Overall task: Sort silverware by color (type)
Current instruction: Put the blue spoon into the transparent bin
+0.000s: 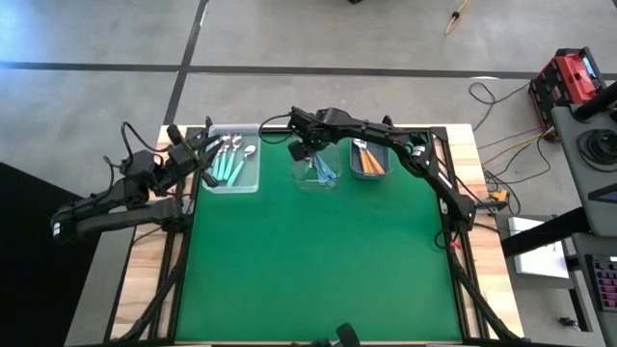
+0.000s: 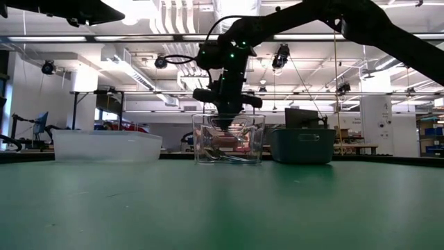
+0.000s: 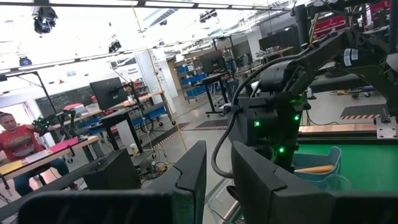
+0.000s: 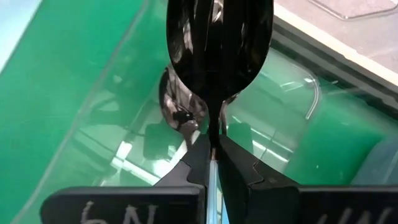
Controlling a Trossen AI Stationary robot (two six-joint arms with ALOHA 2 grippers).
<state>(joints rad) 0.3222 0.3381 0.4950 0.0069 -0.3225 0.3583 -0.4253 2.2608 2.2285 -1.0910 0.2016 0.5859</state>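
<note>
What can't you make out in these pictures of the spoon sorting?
- Handle colour of the spoon pinched in the right claw: right wrist view, hidden between its fingers.
- Spoon count in the middle clear bin: high view, right arm covers it; low view, glare on the bin wall.
- Spoon count in the grey bin: low view, opaque wall.

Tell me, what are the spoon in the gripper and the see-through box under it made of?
The spoon: its bowl looks like dark polished metal, since it mirrors its surroundings. The right gripper pinches its thin blue handle, probably plastic. The box looks like clear plastic; you see straight through its walls.
</note>
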